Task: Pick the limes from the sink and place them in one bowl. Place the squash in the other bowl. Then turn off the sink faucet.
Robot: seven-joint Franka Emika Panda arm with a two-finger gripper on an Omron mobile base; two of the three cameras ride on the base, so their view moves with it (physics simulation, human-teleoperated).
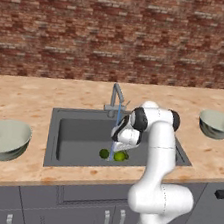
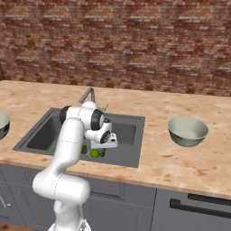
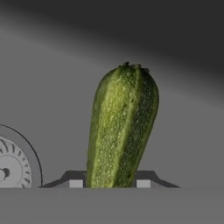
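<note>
My gripper [image 3: 110, 183] is low inside the sink [image 1: 71, 128] and shut on the squash [image 3: 122, 131]. The squash is a slim dark green vegetable, and it stands between the two fingertips [image 3: 75, 182] in the hand view. Two limes [image 1: 104, 153] [image 1: 119, 156] lie on the basin floor just under the hand, and both limes [image 2: 95, 153] also show from the right. Water runs from the sink faucet [image 1: 117, 97] at the back rim. One pale bowl [image 1: 4, 139] sits left of the sink, the other bowl [image 1: 217, 124] to its right.
The round drain [image 3: 11, 164] lies close beside the gripper on the dark basin floor. A brick wall runs behind the wooden counter [image 1: 30, 97]. Grey cabinet fronts [image 2: 194, 207] sit below the counter edge.
</note>
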